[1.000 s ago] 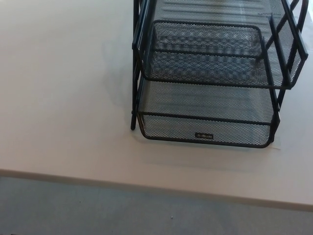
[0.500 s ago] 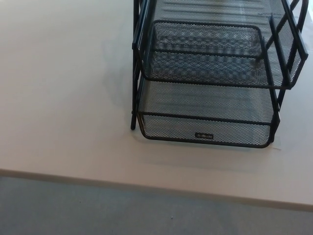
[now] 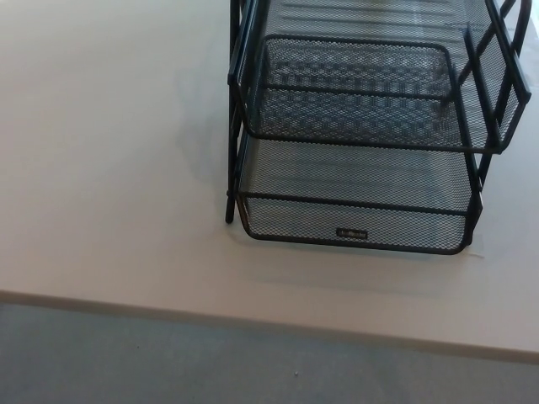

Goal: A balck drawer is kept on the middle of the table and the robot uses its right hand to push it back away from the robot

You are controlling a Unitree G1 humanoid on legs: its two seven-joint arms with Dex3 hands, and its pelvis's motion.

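Head view: the black drawer [image 3: 362, 143], a tiered rack of wire mesh trays in a thin metal frame, stands on the pale table [image 3: 109, 168] toward one to two o'clock of the picture, its upper tiers cut off by the top edge. Neither the left nor the right hand shows anywhere, so nothing can be said of their fingers.

The drawer looks light and stiff: open mesh, slim rods, nothing loaded in the trays. I judge it will slide readily on the smooth tabletop, and may twist if pressed off-centre. The mesh itself could dent; the firmer place to press is the bottom tray's front rim [image 3: 354, 200] or the panel near the small label [image 3: 352, 234] at six o'clock of the rack, low and central, so the push does not tip the tall frame.

The table's near edge [image 3: 253, 316] runs across at six o'clock, with grey floor [image 3: 168, 362] below it. Bare tabletop spreads wide toward nine o'clock. Room behind the rack, toward twelve, lies out of the picture and cannot be judged.
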